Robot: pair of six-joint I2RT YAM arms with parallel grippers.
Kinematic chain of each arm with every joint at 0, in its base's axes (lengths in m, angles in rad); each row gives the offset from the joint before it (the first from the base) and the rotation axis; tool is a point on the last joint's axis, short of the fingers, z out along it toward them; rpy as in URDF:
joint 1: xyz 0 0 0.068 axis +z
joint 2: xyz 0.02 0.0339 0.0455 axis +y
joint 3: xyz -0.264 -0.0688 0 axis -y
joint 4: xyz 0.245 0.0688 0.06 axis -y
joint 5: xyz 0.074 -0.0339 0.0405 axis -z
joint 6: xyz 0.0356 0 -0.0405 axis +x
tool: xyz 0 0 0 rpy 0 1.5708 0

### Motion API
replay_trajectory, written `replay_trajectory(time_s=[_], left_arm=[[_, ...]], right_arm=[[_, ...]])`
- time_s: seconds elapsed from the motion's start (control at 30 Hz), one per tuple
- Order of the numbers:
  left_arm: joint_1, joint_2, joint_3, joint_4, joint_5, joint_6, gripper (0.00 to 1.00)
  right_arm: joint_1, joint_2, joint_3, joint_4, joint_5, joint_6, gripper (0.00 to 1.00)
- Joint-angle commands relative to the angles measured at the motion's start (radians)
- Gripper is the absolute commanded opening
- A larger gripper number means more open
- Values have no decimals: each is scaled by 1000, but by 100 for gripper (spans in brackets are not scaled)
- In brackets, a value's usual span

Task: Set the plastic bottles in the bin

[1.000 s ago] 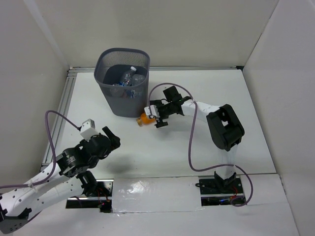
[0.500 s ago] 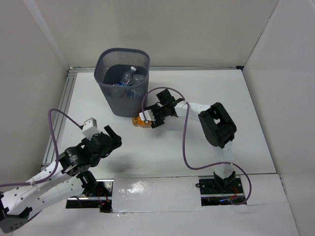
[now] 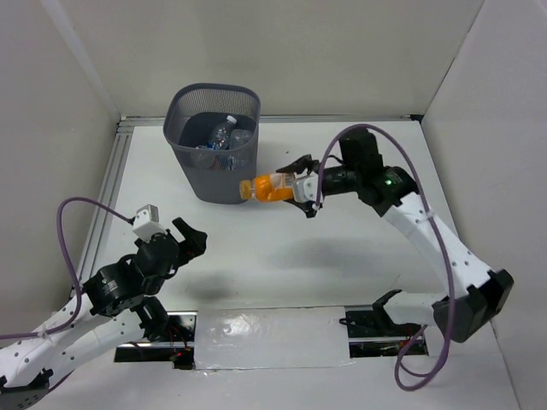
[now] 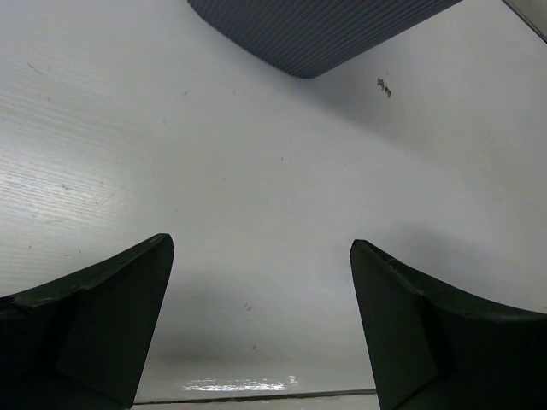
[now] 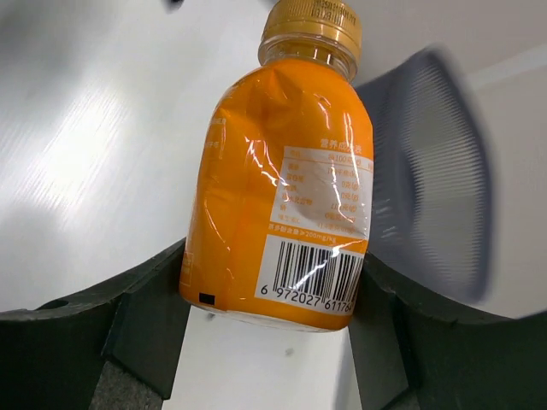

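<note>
My right gripper [image 3: 291, 190] is shut on the short orange bottle [image 3: 267, 187], held in the air just right of the bin [image 3: 190, 162]. In the right wrist view the orange bottle [image 5: 282, 196] fills the frame, its base pinched between both fingers [image 5: 137, 325], its gold cap pointing away toward the blurred mesh bin [image 5: 432, 171]. Inside the bin lie clear plastic bottles [image 3: 224, 135] with blue labels. My left gripper [image 3: 190, 239] hangs open over bare table at the near left; in its wrist view the left gripper [image 4: 261, 325] has nothing between its fingers, and the bin's base [image 4: 316, 30] shows at the top.
White walls close in the table on the left, back and right. A metal rail [image 3: 107, 196] runs along the left edge. The right arm's purple cable [image 3: 444, 333] loops beside its base.
My right gripper has closed on the orange bottle and lifted it off the table, moving it up and right beside the bin. The left arm shifted slightly.
</note>
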Motion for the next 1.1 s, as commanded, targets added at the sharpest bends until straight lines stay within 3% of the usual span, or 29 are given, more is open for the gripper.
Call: replay_trajectory(time_s=[0.0, 0.03, 0.13, 0.3, 0.4, 0.43, 0.53, 0.6, 0.63, 0.83, 0.9, 0.97, 1.0, 1.07], left_arm=[[3, -7, -11, 61, -34, 59, 97], [3, 3, -11, 61, -24, 59, 97], [3, 36, -11, 127, 10, 98, 97], [3, 97, -11, 221, 79, 187, 97], [3, 97, -11, 251, 103, 209, 97], [3, 86, -21, 262, 104, 209, 97], [3, 74, -21, 271, 114, 209, 97], [3, 54, -32, 271, 126, 209, 97], [3, 54, -32, 271, 127, 209, 97], [3, 66, -50, 302, 159, 238, 97], [3, 91, -41, 332, 176, 264, 97], [3, 135, -30, 359, 202, 322, 96], [3, 151, -15, 374, 202, 347, 95], [3, 195, -1, 420, 242, 425, 92]], right_arm=[[40, -53, 84, 146, -53, 273, 23], [49, -54, 99, 266, -3, 333, 23], [74, 52, 189, 407, 92, 435, 24], [117, 358, 468, 497, 189, 519, 27], [117, 551, 640, 420, 211, 542, 38], [117, 633, 800, 344, 223, 551, 53], [117, 715, 918, 305, 233, 581, 71], [117, 726, 950, 305, 242, 619, 96], [117, 709, 941, 329, 242, 630, 100], [108, 539, 831, 405, 338, 743, 100], [80, 503, 806, 360, 396, 774, 100], [33, 447, 773, 331, 513, 920, 100], [10, 434, 762, 269, 618, 976, 100], [-88, 401, 699, 116, 677, 1126, 100]])
